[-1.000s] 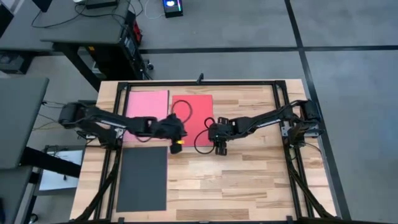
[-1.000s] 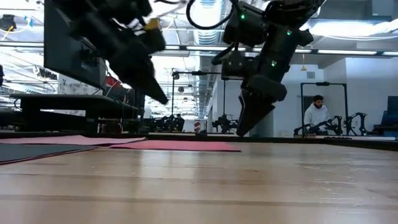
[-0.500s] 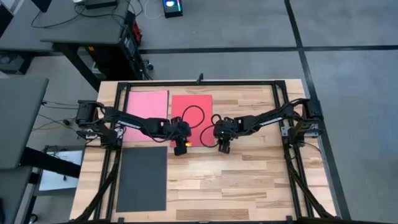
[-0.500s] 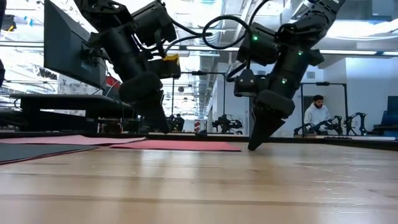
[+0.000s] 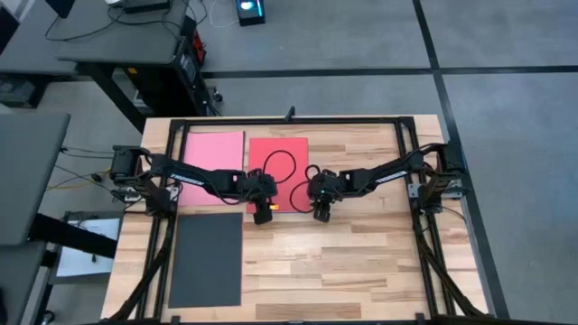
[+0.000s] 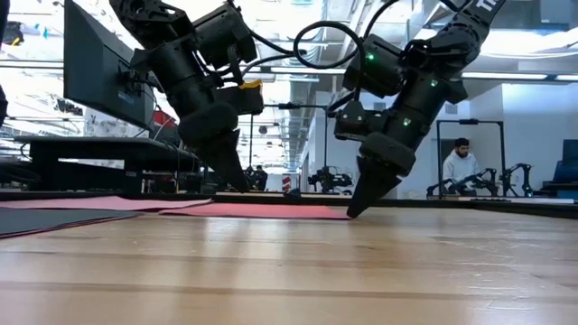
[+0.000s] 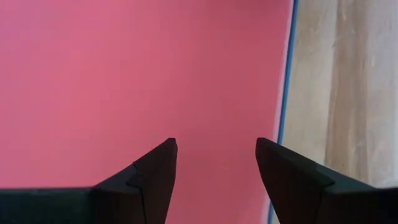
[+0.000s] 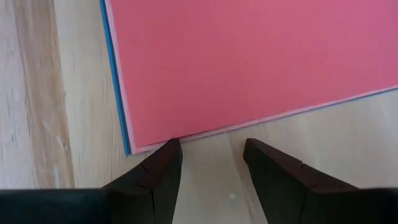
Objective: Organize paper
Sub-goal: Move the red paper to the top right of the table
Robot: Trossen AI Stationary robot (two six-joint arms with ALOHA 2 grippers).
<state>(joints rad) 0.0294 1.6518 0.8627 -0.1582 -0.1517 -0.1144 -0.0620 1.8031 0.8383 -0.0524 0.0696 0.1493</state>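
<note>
At the far middle of the counter (image 5: 361,271) we see the red sheet (image 5: 278,162) lying flat, with a pink sheet (image 5: 214,153) just beside it and a dark grey sheet (image 5: 207,259) nearer, toward the left edge. From above, the red sheet looks single; our wrist cameras reveal a thin blue edge (image 8: 115,81) and a pale pink edge (image 8: 273,118) peeking out beneath it. Our left hand (image 7: 214,171) hangs over the red surface near its side edge, fingers spread and empty. Our right hand (image 8: 211,168) sits at the stack's near corner, fingers parted, gripping nothing. Level with the counter, we alone catch a person (image 6: 461,167) in the room behind.
</note>
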